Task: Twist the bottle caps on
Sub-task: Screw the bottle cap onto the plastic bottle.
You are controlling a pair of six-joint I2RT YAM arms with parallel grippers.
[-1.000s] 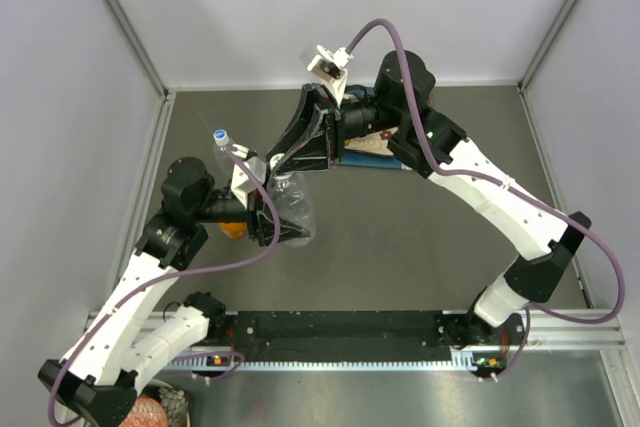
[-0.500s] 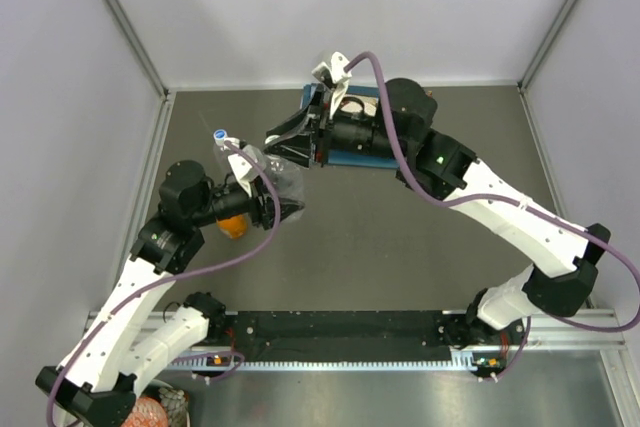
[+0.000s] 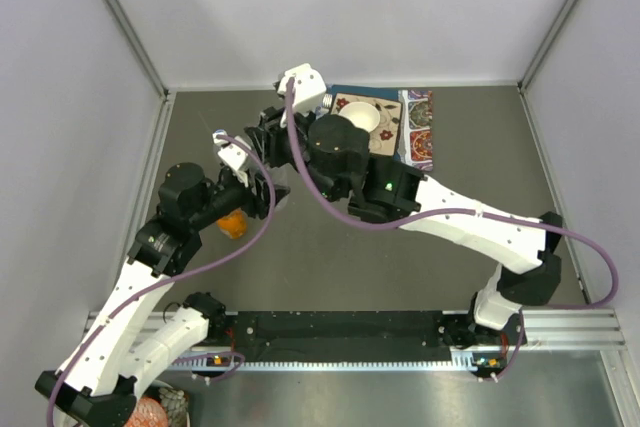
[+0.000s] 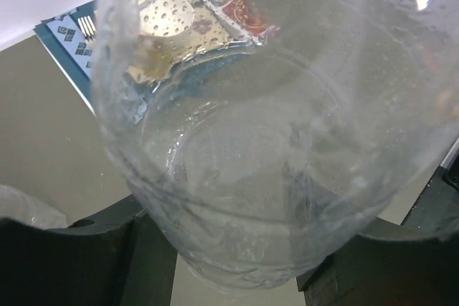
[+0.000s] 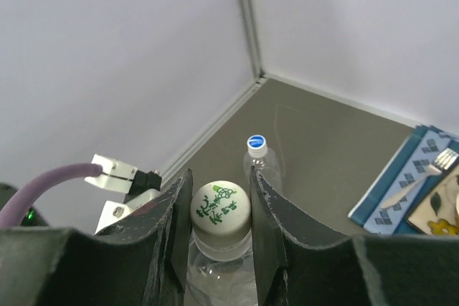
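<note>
In the left wrist view my left gripper [image 4: 229, 252] is shut on the body of a clear ribbed bottle [image 4: 272, 141]. In the top view this gripper [image 3: 262, 192] sits mid-left, with the bottle hidden under my right arm. In the right wrist view my right gripper [image 5: 221, 202] is shut on a white cap with green print [image 5: 221, 207] sitting on that bottle's neck. From above, the right gripper [image 3: 272, 140] hangs over it. A second clear bottle with a blue-and-white cap [image 5: 257, 144] stands just beyond. The orange bottle [image 3: 232, 225] is partly hidden under my left arm.
A patterned blue placemat [image 3: 418, 137] lies at the back of the table, with a white bowl [image 3: 362, 117] on it and a fork [image 5: 430, 166] at its left side. White walls close in the left, back and right.
My right arm moved toward the back along with the bottle, its fingers still round the white cap. My left gripper moved the bottle toward the back and a little left.
</note>
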